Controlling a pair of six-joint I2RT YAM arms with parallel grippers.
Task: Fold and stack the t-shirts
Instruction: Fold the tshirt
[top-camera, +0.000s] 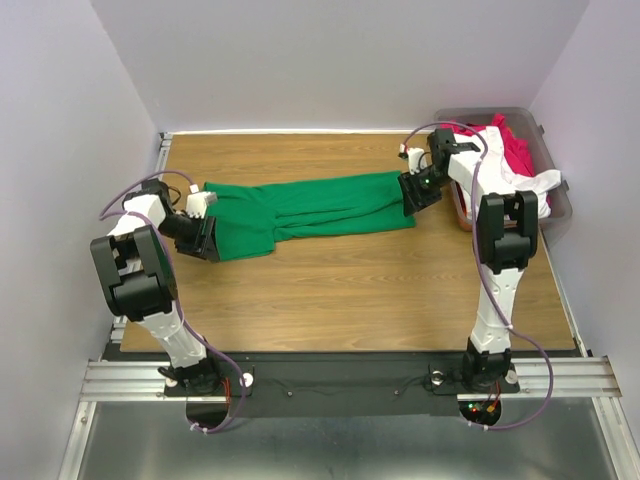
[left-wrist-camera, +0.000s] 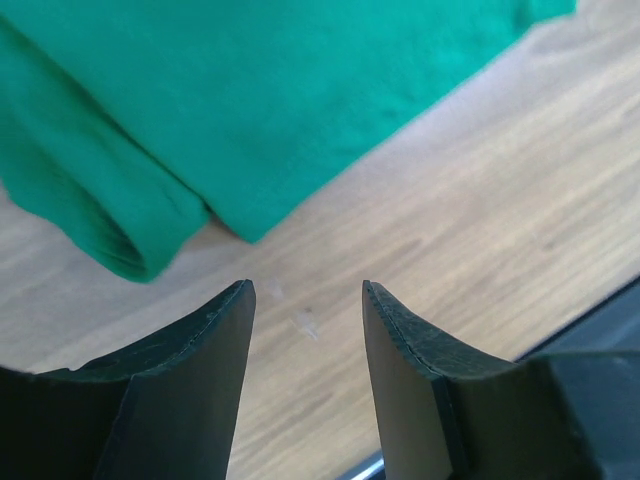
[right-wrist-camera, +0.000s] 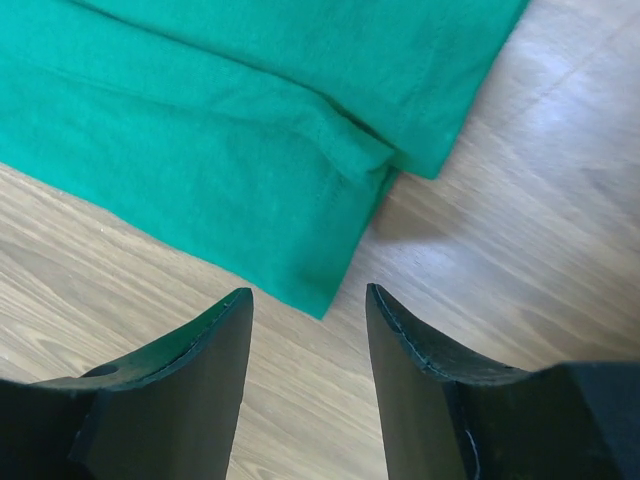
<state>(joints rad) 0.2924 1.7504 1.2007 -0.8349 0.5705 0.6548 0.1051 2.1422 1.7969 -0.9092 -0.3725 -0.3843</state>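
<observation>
Green t-shirt (top-camera: 310, 212): flat on the wooden desk (top-camera: 350, 290), folded into a long band that runs from the left side across to the right, a little bunched at the left end.
Left gripper (top-camera: 208, 240): down low at the shirt's left end — jaws spread, bare wood between them, nothing pinched. In its wrist view a corner of green cloth with a rolled edge lies just beyond the tips.
Right gripper (top-camera: 418, 190): at the shirt's right end, near the bin — jaws spread too, gripping nothing. Its wrist view shows layered green edges and a corner lying just ahead of the tips, apart from them.
Bin (top-camera: 562, 212): grey-brown, at the far right edge of the desk.
White t-shirt (top-camera: 530, 185): heaped in the bin, draped over its near rim.
Red t-shirt (top-camera: 515, 150): crumpled in the bin, behind the white one.
</observation>
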